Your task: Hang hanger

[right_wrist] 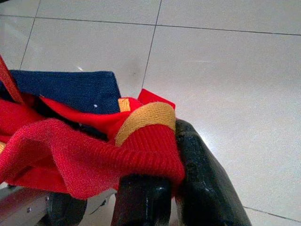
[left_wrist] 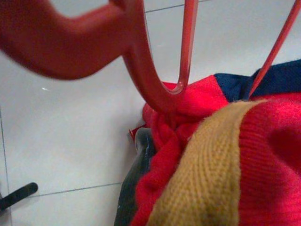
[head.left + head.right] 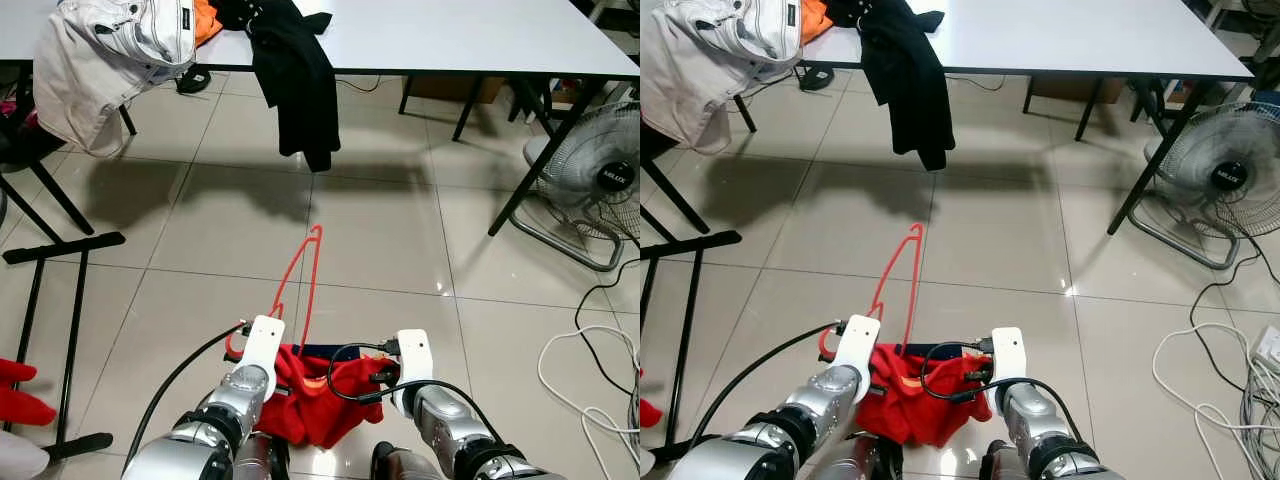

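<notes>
A red plastic hanger [image 3: 306, 268] juts forward and up from between my two arms, over the tiled floor. Its lower part is buried in a red sweater [image 3: 322, 400] with a navy and mustard trim, bunched between my wrists. My left gripper [image 2: 141, 179] is shut on the sweater right where the hanger's neck [image 2: 160, 94] comes out; one black finger [image 2: 134, 188] shows under the knit. My right gripper [image 1: 171, 188] is shut on the sweater's mustard-edged hem [image 1: 146, 117], with cloth pinched between the fingers [image 1: 207, 188].
A white table [image 3: 450, 35] stands ahead, with a black garment [image 3: 298, 80] hanging off its edge and a beige jacket [image 3: 95, 60] at its left end. A floor fan [image 3: 595, 185] and loose cables [image 3: 590, 380] are on the right. A black rack base [image 3: 60, 250] is on the left.
</notes>
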Tool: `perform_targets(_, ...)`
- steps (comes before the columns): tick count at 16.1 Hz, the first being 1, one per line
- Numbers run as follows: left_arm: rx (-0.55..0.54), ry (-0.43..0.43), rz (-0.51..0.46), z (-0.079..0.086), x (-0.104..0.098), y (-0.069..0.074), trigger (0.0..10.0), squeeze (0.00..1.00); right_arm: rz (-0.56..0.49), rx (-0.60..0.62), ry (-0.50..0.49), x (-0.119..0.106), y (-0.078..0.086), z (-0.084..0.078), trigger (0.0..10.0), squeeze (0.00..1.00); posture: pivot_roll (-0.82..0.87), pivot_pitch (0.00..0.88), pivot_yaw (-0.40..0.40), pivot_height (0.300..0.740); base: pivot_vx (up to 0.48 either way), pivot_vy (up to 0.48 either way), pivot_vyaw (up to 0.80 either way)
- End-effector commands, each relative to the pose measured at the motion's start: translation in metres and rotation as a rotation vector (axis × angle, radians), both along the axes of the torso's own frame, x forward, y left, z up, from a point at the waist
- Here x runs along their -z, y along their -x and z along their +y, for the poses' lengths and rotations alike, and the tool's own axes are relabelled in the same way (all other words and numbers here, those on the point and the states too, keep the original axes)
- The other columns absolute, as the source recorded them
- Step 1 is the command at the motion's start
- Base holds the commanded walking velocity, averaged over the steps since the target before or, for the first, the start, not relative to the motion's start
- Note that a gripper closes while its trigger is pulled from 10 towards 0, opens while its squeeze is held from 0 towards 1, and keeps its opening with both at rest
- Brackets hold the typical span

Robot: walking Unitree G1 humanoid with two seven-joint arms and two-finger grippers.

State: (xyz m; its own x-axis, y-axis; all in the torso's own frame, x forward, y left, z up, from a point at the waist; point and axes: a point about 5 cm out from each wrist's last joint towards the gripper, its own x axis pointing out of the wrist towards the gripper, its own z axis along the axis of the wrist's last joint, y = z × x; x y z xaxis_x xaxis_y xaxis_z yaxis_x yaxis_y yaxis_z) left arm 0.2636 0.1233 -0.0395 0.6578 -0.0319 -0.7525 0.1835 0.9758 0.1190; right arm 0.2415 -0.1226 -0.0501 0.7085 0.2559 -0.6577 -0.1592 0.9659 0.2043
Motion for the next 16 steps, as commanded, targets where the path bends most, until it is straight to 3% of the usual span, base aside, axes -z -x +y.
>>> perform_targets(1, -0.040, -0.043, -0.020, 0.012, -0.004, -0.005, 10.0, 0.00, 0.016, 0.046, 0.035, 0.004, 0.004, -0.012, 0.0, 0.00, -0.12, 0.137, -0.003, 0.740, 0.000, 0.000, 0.00)
perform_targets(8, -0.036, -0.043, -0.044, 0.013, -0.010, -0.013, 10.0, 0.00, 0.001, 0.063, 0.013, -0.002, -0.004, -0.012, 0.0, 0.00, -0.13, 0.114, -0.004, 0.740, 0.000, 0.000, 0.00)
perform_targets(16, -0.068, 0.020, -0.029, 0.012, -0.007, -0.009, 10.0, 0.00, -0.004, 0.073, -0.026, -0.004, -0.008, -0.010, 0.0, 0.00, -0.11, 0.119, -0.016, 0.740, 0.000, 0.000, 0.00)
